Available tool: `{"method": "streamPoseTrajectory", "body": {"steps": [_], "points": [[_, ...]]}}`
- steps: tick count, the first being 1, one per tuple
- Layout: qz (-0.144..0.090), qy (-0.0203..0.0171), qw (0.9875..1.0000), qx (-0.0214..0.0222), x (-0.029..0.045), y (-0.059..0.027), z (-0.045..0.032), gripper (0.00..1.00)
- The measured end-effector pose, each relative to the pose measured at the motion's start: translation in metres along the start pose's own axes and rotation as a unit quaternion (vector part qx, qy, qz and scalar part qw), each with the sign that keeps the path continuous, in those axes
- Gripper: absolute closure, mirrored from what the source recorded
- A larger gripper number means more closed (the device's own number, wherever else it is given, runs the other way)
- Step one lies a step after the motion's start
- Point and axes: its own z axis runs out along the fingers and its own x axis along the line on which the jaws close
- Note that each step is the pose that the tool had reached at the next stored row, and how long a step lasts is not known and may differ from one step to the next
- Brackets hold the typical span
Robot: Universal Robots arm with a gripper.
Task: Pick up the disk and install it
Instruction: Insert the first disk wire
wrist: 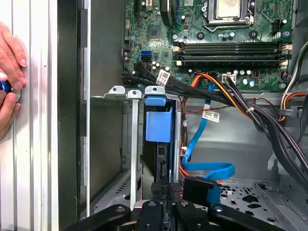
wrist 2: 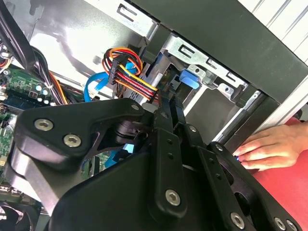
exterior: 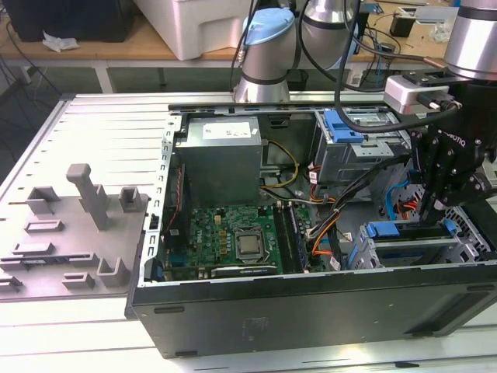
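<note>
Disk [wrist: 159, 126] standing on edge in the drive cage [exterior: 419, 252], on the exterior view's right at the near side of the computer case [exterior: 311, 311]. Its long axis lies level, with the blue-framed end pointing toward the motherboard [exterior: 225, 233]. I see the gripper [exterior: 432, 211] upright above the cage, jaws drawn together, tips at the disk's other end. A person's hand [wrist: 9, 62] rests outside the case

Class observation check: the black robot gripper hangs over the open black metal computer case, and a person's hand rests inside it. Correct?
No. The first wrist view shows the person's hand resting outside the computer case; the gripper hangs over it.
</note>
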Motion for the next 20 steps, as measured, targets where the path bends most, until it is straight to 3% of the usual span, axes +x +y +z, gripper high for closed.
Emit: {"method": "streamPoseTrajectory", "body": {"steps": [20], "points": [[0.000, 0.0000, 1.0000, 0.0000, -0.0001, 0.0002, 0.0030, 0.83]]}}
